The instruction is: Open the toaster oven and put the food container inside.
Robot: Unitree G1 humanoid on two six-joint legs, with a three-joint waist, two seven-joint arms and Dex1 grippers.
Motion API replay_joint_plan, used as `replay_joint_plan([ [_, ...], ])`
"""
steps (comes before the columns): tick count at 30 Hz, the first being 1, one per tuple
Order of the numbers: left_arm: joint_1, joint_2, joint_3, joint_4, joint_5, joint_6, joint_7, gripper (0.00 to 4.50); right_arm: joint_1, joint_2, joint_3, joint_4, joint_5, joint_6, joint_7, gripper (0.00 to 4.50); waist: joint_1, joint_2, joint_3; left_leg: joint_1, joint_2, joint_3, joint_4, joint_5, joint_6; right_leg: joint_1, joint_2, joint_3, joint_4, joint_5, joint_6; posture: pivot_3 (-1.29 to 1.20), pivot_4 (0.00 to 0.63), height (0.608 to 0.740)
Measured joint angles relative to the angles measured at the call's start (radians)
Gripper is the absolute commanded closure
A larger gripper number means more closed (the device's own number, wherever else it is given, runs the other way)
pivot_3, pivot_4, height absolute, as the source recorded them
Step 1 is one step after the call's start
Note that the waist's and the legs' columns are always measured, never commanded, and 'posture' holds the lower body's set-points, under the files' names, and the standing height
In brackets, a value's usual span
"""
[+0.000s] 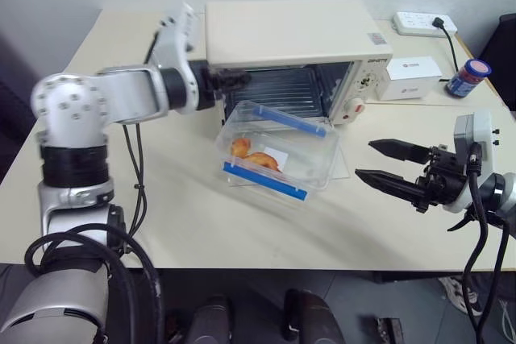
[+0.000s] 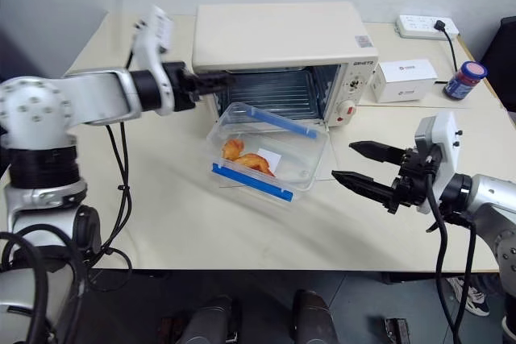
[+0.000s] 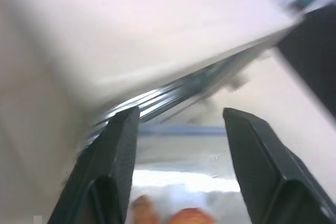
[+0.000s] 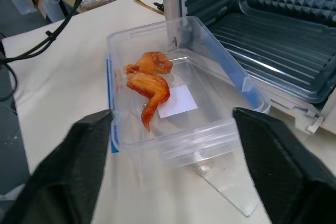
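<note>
1. One food container (image 1: 276, 149), clear with blue clip strips on its two long sides, rests on the oven's lowered glass door, its far end at the mouth of the oven cavity. Orange-brown food pieces (image 4: 149, 80) and a white label lie inside it.
2. Toaster oven (image 1: 290, 34) stands open at the back of the table (image 1: 161, 223), wire rack visible, knobs on its right panel.
3. Left gripper (image 1: 234, 80) is at the upper left corner of the oven opening, above the container; its fingers are parted and hold nothing.
4. Right gripper (image 2: 360, 163) hangs over the table to the right of the container, fingers spread wide, empty, pointing toward it.
5. Small white box (image 1: 409, 76), a power strip (image 1: 425, 23) and a blue jar (image 1: 468, 78) sit right of the oven.
</note>
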Motion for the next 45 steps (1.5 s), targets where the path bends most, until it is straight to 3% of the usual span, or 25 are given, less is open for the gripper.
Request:
replay_joint_plan([
  [6,0.274,0.243,0.098,-0.201,-0.077,0.03,-0.458,4.46,0.045,-0.011,-0.005,-0.091,0.128,0.051,-0.002,3.69,0.001,0.0,0.0,0.0,0.001,0.001,0.001,0.0,0.0,0.0,0.0,0.0,0.0,0.0,0.0,0.0,0.15,0.74],
  [9,0.427,0.366,0.036,-0.3,0.039,-0.037,-0.701,4.5,0.059,-0.003,0.037,-0.14,0.152,0.055,-0.027,4.45,0.009,0.0,0.0,0.001,0.0,0.001,0.001,0.0,0.0,0.001,0.0,0.001,-0.001,0.0,-0.001,0.0,0.15,0.74],
  [14,0.526,0.429,-0.186,-0.371,0.347,-0.288,-0.948,4.5,0.072,0.054,0.214,-0.175,0.09,0.053,-0.113,4.45,0.013,-0.001,0.0,0.0,-0.001,0.001,0.001,-0.001,0.001,0.0,0.0,0.001,-0.006,-0.001,-0.001,0.0,0.15,0.74],
  [21,0.402,0.243,-0.373,-0.202,0.612,-0.45,-0.976,4.5,-0.013,0.14,0.399,-0.121,-0.111,0.0,-0.207,4.45,0.008,-0.001,0.0,-0.001,-0.001,0.002,0.002,-0.001,0.003,-0.001,0.0,0.002,-0.001,0.0,-0.001,0.0,0.15,0.74],
  [31,0.272,-0.02,-0.358,0.003,0.761,-0.495,-0.847,4.5,-0.298,0.328,0.52,0.22,-0.453,-0.176,-0.334,4.45,0.002,-0.001,0.0,-0.002,0.0,0.003,0.002,-0.001,0.003,-0.003,0.0,0.002,0.001,0.0,0.0,0.0,0.15,0.74],
  [41,0.206,-0.113,-0.264,0.096,0.838,-0.524,-0.718,4.5,-0.546,0.524,0.546,0.607,-0.684,-0.384,-0.449,4.45,-0.02,-0.001,0.0,-0.002,0.0,0.003,0.002,0.0,0.002,-0.003,0.0,0.001,0.002,0.0,0.0,0.0,0.15,0.74],
  [45,0.198,-0.067,-0.206,0.054,0.802,-0.478,-0.758,4.5,-0.524,0.519,0.517,0.566,-0.653,-0.359,-0.404,4.45,-0.024,0.0,0.0,-0.005,0.0,0.001,0.001,0.0,0.002,-0.005,0.0,0.0,0.002,0.0,0.0,0.0,0.15,0.74],
])
